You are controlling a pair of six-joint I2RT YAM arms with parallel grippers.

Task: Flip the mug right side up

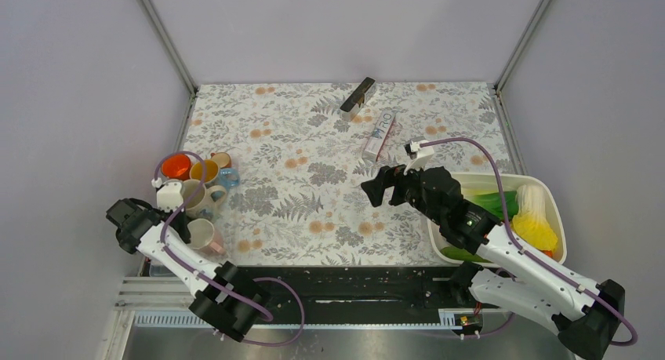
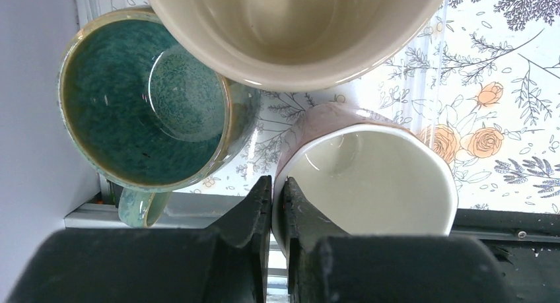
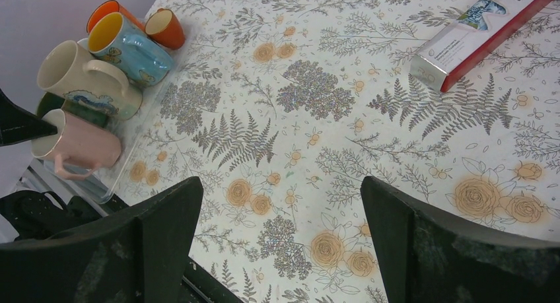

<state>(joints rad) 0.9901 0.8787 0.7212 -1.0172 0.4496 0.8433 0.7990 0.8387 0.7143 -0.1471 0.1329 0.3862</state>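
Note:
A pink mug (image 1: 205, 235) with a white inside sits at the near left edge of the mug cluster. It is tilted, its mouth facing left and up. It also shows in the left wrist view (image 2: 370, 177) and the right wrist view (image 3: 82, 144), handle toward the near side. My left gripper (image 1: 185, 225) is shut on the mug's rim (image 2: 277, 197), one finger inside the wall and one outside. My right gripper (image 1: 376, 189) is open and empty above the middle of the table (image 3: 280, 187), well to the right of the mugs.
Beside the pink mug stand a teal mug (image 2: 145, 105), a cream mug (image 1: 194, 195), an orange mug (image 1: 176, 166), a blue-and-yellow mug (image 1: 207, 172) and a small brown cup (image 1: 222, 159). A toothpaste box (image 1: 379, 136) and a black object (image 1: 357, 94) lie far back. A white bin (image 1: 549, 199) of vegetables sits at the right.

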